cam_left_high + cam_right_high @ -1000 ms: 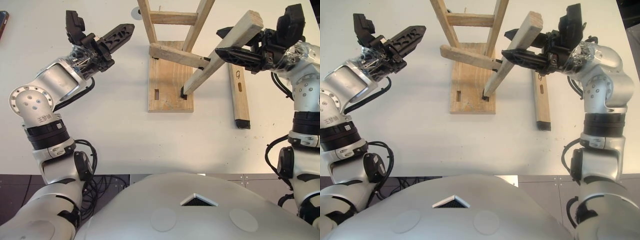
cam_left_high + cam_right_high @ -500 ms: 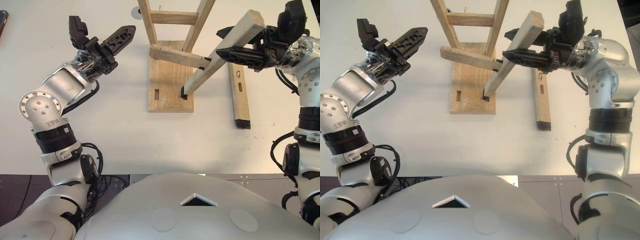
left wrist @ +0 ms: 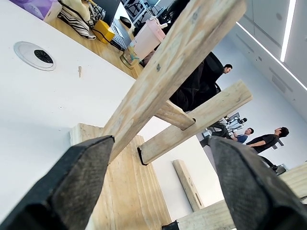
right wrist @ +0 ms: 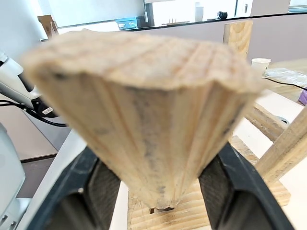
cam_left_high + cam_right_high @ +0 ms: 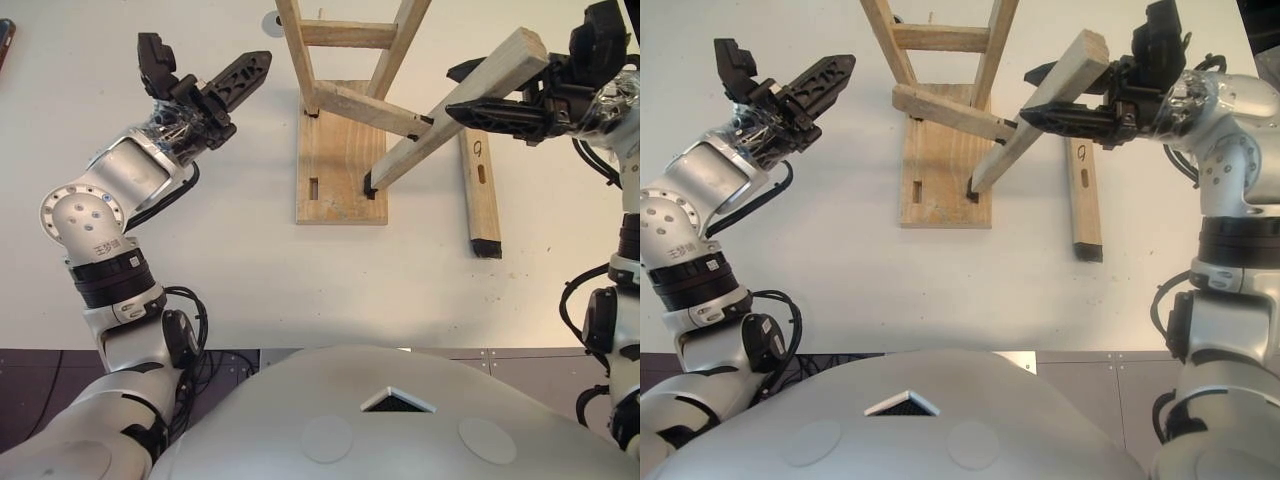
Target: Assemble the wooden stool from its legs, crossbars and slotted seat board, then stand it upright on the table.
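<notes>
The slotted seat board (image 5: 338, 160) lies flat on the white table. Two legs joined by a crossbar (image 5: 345, 35) stand in its far slots. My right gripper (image 5: 458, 92) is shut on the upper part of a third leg (image 5: 440, 125), which leans right with its foot in the near right slot (image 5: 369, 186). A crossbar (image 5: 368, 108) juts left from this leg, its other end free. In the right wrist view the leg's end (image 4: 144, 110) sits between both fingers (image 4: 98, 191). A fourth leg (image 5: 479, 190) lies flat to the right. My left gripper (image 5: 246, 74) hangs open left of the stool.
A round grommet (image 5: 271, 22) sits in the table behind the stool. A dark object (image 5: 5, 42) lies at the far left edge. Bare table stretches between the seat board and the front edge (image 5: 330, 345).
My right gripper has moved to the right with the leg, tilting it further, and the lower crossbar has shifted right with it. The left arm sank slightly, then stayed put.
</notes>
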You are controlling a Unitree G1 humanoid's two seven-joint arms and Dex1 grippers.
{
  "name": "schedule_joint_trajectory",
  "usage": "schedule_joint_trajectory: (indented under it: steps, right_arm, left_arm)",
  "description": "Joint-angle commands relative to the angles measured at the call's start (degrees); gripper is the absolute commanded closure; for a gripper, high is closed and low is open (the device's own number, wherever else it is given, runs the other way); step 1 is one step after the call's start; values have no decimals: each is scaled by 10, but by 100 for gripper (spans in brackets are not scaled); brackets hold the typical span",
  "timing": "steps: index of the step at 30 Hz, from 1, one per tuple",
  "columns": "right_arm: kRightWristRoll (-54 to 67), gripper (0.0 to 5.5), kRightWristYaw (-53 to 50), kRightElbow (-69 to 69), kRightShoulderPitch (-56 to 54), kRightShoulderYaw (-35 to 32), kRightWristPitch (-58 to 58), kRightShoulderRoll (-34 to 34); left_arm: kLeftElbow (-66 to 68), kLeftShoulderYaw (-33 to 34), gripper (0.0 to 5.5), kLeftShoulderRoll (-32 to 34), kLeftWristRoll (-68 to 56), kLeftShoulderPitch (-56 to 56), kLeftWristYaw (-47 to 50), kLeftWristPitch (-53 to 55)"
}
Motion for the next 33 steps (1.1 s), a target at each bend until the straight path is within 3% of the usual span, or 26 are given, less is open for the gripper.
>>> schedule_joint_trajectory:
  steps: [1, 9, 23, 28, 33]
  right_arm:
    - [-13, 345, 7, -11, -8, 5, 11, -24]
    - [-43, 345, 18, -16, -6, 26, -19, -31]
    - [-178, 345, 22, -14, 53, 153, -152, -31]
    - [-224, 345, -23, 26, 25, 234, -49, -40]
    - [-170, 345, 38, -21, -16, 284, 72, -88]
  left_arm:
    - [-12, 0, 187, -7, 7, 14, 7, -9]
    - [-15, -3, 187, -12, 8, 18, 8, -15]
    - [-31, -10, 187, -50, 18, 40, 23, -45]
    - [-27, -11, 187, -64, 29, 39, 27, -68]
    - [-17, -16, 187, -75, 84, 44, 36, -114]
